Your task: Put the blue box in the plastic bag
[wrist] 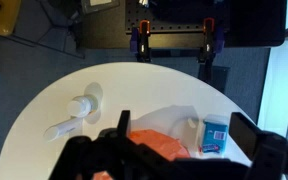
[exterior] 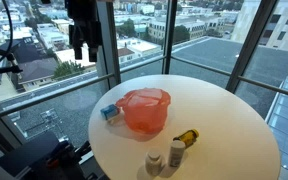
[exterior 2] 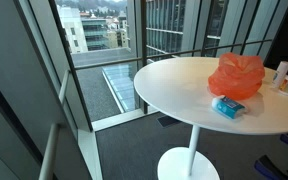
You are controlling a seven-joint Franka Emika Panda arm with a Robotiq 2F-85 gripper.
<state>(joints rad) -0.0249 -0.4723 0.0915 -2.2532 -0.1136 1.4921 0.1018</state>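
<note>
The blue box (exterior: 109, 112) lies on the round white table (exterior: 224, 115), right beside the orange plastic bag (exterior: 144, 110). Both exterior views show them, with the box (exterior 2: 228, 105) left of the bag in the first and in front of it in the second. In the wrist view the box (wrist: 215, 134) lies just right of the bag (wrist: 159, 146). My gripper (exterior: 81, 47) hangs high above the table's edge, well apart from both. Its fingers are spread wide and empty in the wrist view (wrist: 184, 135). The gripper is out of view in the exterior view that shows the table's pedestal.
Two white bottles (exterior: 176, 152) (exterior: 154, 160) and a lying yellow-capped bottle (exterior: 188, 136) are near the table's front edge. They also show at the far right (exterior 2: 283, 72). Glass walls (exterior: 134, 40) surround the table. The robot base (wrist: 169, 35) stands beyond the table's rim.
</note>
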